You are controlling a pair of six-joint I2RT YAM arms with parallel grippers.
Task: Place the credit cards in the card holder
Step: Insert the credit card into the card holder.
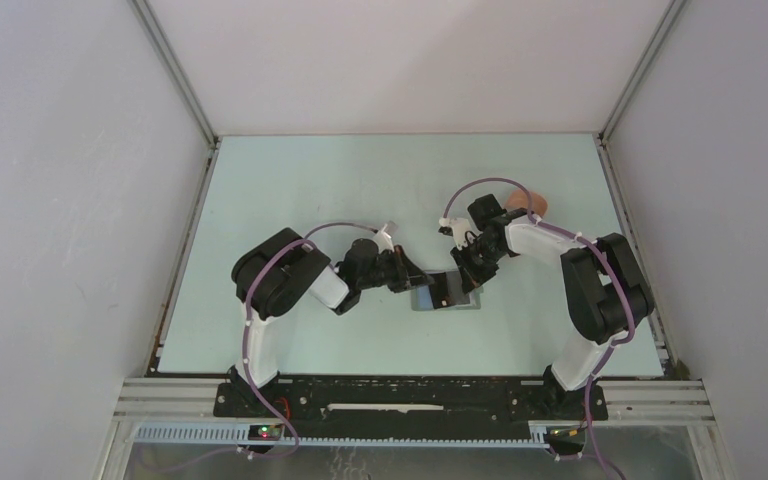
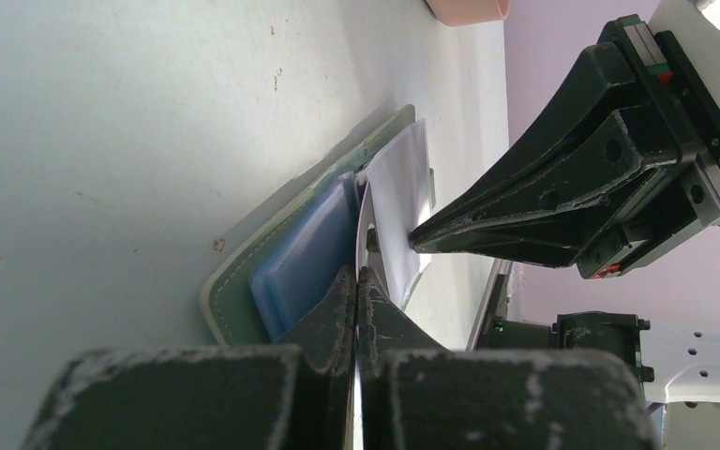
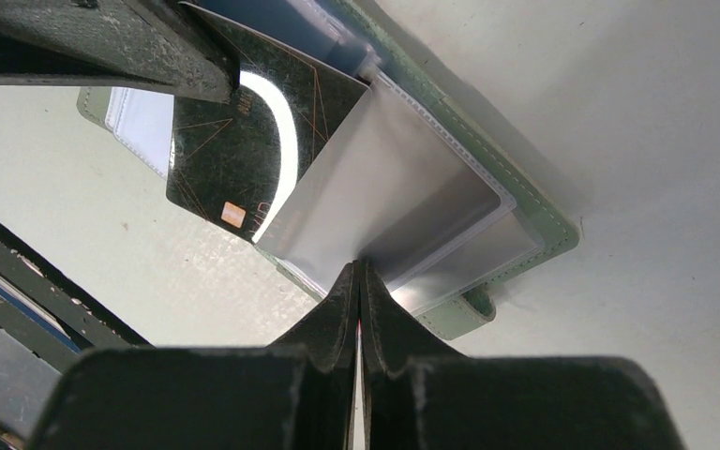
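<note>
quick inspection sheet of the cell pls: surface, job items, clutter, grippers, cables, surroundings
surface: pale green table, a few small marks
job's things: card holder lies open, bluish card in it; black card partly under its clear sleeve
clutter: pink tray far right, behind the right arm
grippers: left gripper shut on black card; right gripper shut on clear sleeve
cables: purple cables looped along both arms
surroundings: white walls

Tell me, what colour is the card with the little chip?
The card is black with thin copper lines; right wrist view shows it best.
</note>
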